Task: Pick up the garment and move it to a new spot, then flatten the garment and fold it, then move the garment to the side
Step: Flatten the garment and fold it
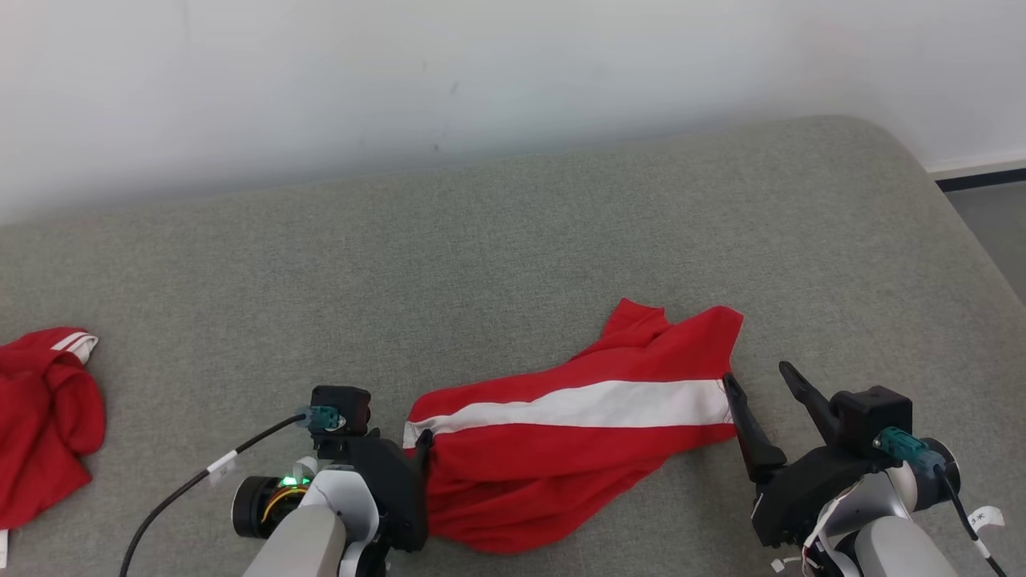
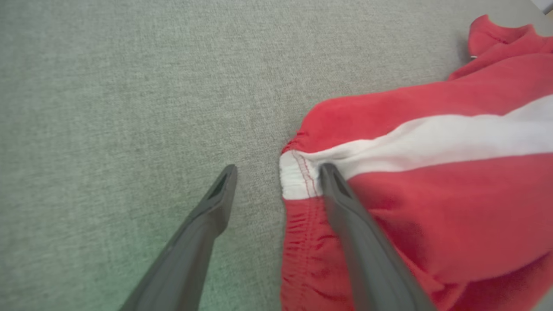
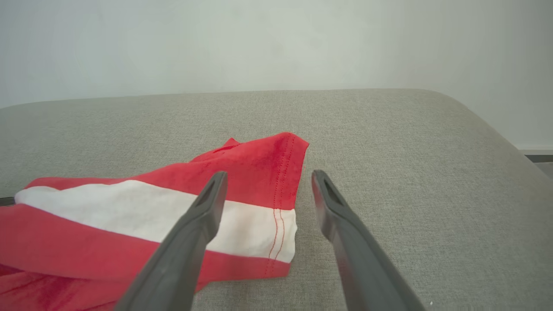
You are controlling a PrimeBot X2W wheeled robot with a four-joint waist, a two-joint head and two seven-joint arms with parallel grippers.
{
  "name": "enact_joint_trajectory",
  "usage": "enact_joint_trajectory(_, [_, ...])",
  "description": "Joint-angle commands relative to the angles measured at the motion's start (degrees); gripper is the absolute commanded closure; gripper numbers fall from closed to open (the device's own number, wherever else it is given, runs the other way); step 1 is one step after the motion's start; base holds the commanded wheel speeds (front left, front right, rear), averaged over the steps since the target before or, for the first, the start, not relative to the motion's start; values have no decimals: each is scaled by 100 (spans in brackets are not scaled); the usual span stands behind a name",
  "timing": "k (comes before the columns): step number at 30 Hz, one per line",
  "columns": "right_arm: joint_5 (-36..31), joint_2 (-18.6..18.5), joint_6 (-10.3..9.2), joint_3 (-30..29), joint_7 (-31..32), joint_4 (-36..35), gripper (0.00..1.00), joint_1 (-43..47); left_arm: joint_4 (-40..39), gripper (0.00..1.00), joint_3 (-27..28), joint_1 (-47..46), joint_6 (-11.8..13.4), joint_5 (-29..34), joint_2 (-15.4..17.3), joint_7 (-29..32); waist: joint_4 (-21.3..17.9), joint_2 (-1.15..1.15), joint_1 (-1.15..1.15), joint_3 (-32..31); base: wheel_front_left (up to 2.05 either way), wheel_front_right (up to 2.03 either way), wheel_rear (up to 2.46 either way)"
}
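Currently, you are seeing the left gripper [image 2: 278, 168] standing fully open and gripping nothing. Its two long dark fingers are straddling the gathered end of the red fabric garment with a broad white stripe [image 1: 561, 449], one finger lying over the cloth and the other over bare upholstery. The right gripper [image 1: 757, 373] is also standing wide open and empty, its fingers straddling the garment's opposite, stitched end. The garment is lying rumpled between both grippers on the grey woven cushioned surface [image 1: 513, 240]. A second crumpled red garment with white trim [image 1: 48, 409] is lying well apart at the left.
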Motion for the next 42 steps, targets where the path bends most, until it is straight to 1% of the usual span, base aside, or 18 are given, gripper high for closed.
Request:
enact_joint_trajectory(1, [35, 22, -13, -10, -25, 12, 0, 0, 53, 0, -26, -51, 20, 5, 2, 36, -14, -1, -1, 6, 0, 0, 0])
enact_joint_trajectory(10, [-30, 27, -13, -77, -12, 122, 0, -37, 589, 0, -491, -130, 468, 496, 60, 431, -58, -1, -1, 75, 0, 0, 0])
enact_joint_trajectory(14, [-150, 63, -13, -313, 357, 307, 0, -49, 678, 0, -638, -237, 715, 665, 76, 483, -21, -1, -1, 125, 0, 0, 0])
enact_joint_trajectory(20, [-305, 127, -13, -428, 986, 407, 0, -192, 553, 0, -665, -342, 882, 587, 76, 385, 90, -1, -1, 227, 0, 0, 0])
enact_joint_trajectory(21, [-330, 144, -13, -444, 1076, 431, 0, -206, 528, 25, -666, -348, 889, 561, 72, 371, 114, -1, -1, 242, 0, 0, 0])
enact_joint_trajectory(23, [-362, 191, -13, -462, 1228, 463, 0, -250, 499, 44, -693, -345, 883, 543, 64, 360, 155, -1, -1, 260, 0, 0, 0])
enact_joint_trajectory(24, [-373, 206, -13, -460, 1298, 475, 0, -270, 485, 42, -713, -339, 875, 537, 58, 364, 178, -1, -1, 270, 0, 0, 0])
enact_joint_trajectory(25, [-388, 219, -13, -465, 1364, 495, 0, -290, 472, 35, -736, -338, 874, 521, 47, 358, 198, -1, -1, 281, 0, 0, 0])
enact_joint_trajectory(28, [-413, 208, -13, -432, 1551, 594, 0, -344, 438, 27, -789, -326, 889, 470, 43, 345, 266, -1, -1, 305, 0, 0, 0])
enact_joint_trajectory(32, [-436, 198, -13, -453, 1647, 695, 0, -422, 357, 20, -877, -321, 867, 383, 33, 293, 327, -1, -1, 320, 0, 0, 0])
enact_joint_trajectory(34, [-461, 223, -13, -478, 1647, 734, 0, -449, 313, 20, -934, -333, 846, 317, 28, 271, 352, -1, -1, 326, 0, 0, 0])
enact_joint_trajectory(35, [-439, 247, -13, -478, 1660, 755, 4, -458, 290, 20, -967, -333, 851, 275, 25, 268, 359, -1, -1, 327, 0, 0, 0])
enact_joint_trajectory(37, [-404, 262, -13, -467, 1683, 785, 39, -465, 259, 23, -1034, -323, 864, 198, 21, 267, 366, -1, -1, 332, 0, 0, 0])
enact_joint_trajectory(38, [-383, 270, -13, -450, 1698, 798, 42, -465, 243, 24, -1062, -318, 860, 165, 19, 253, 366, -1, -1, 335, 0, 0, 0])
enact_joint_trajectory(39, [-358, 279, -13, -437, 1707, 805, 51, -467, 235, 31, -1087, -310, 838, 139, 17, 249, 364, -1, -1, 340, 0, 0, 0])
enact_joint_trajectory(40, [-343, 285, -13, -427, 1708, 811, 53, -469, 236, 38, -1109, -303, 823, 107, 16, 252, 361, -1, -1, 345, 0, 0, 0])
enact_joint_trajectory(41, [-343, 285, -13, -427, 1708, 811, 53, -469, 236, 38, -1109, -303, 823, 107, 16, 252, 361, -1, -1, 345, 0, 0, 0])
enact_joint_trajectory(42, [-320, 287, -13, -420, 1709, 823, 54, -474, 230, 43, -1131, -299, 809, 66, 12, 243, 359, -1, -1, 351, 0, 0, 0])
